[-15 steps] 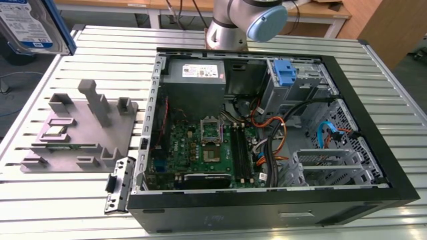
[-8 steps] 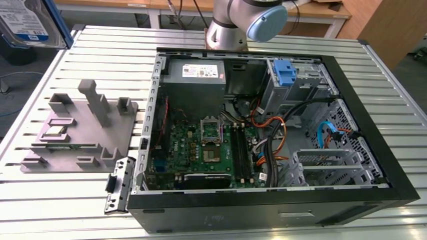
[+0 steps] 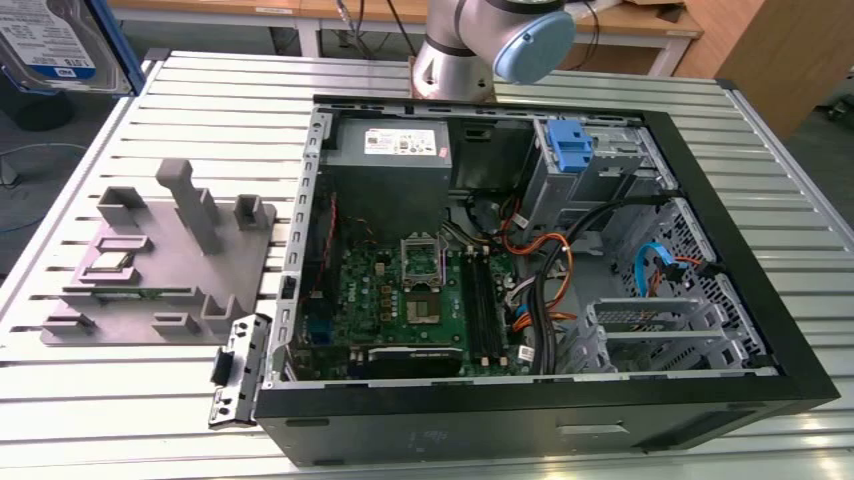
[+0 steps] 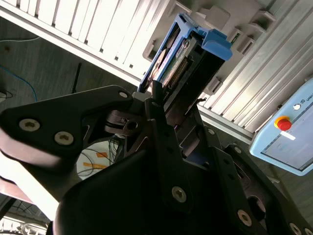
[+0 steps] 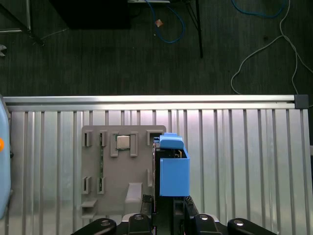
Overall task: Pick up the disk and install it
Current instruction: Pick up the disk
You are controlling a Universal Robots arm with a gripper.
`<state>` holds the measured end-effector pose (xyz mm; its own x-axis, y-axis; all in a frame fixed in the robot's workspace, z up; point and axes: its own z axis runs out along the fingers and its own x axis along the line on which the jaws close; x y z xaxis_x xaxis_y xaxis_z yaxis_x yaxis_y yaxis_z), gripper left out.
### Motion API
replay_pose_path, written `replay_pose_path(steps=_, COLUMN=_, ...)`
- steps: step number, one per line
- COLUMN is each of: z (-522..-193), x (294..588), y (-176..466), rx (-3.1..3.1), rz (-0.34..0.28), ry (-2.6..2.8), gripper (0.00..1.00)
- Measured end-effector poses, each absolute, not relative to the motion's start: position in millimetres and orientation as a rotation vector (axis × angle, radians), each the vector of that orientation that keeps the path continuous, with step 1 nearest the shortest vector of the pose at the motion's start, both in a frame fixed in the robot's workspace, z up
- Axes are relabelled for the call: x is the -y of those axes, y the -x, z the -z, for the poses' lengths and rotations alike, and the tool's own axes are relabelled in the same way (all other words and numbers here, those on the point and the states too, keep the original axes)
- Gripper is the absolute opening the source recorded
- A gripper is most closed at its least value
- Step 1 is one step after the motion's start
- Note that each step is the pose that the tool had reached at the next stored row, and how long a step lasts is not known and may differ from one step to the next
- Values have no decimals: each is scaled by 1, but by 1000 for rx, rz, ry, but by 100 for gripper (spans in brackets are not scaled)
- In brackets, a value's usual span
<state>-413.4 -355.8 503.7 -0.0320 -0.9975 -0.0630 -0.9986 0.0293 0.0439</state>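
The black fingers (image 4: 164, 132) pinch the flat silver metal disk with blue plastic rails (image 4: 182, 54) (seen edge-on in both wrist views), raised above the grey plastic fixture block (image 5: 117, 166) near the ribbed aluminium bench (image 5: 234, 156) edge.

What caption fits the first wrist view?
Gripper holds the blue-railed disk up over the slatted table, grey parts holder below.

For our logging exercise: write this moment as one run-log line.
tool: shut on disk | disk: held off the table, over grey fixture | computer case: open, disk not yet installed
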Motion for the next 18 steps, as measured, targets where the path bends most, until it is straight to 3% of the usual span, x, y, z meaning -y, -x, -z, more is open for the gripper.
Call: replay_pose_path(steps=18, z=-504, x=356, y=404, rx=-2243, rz=-118, ry=2175, gripper=35)
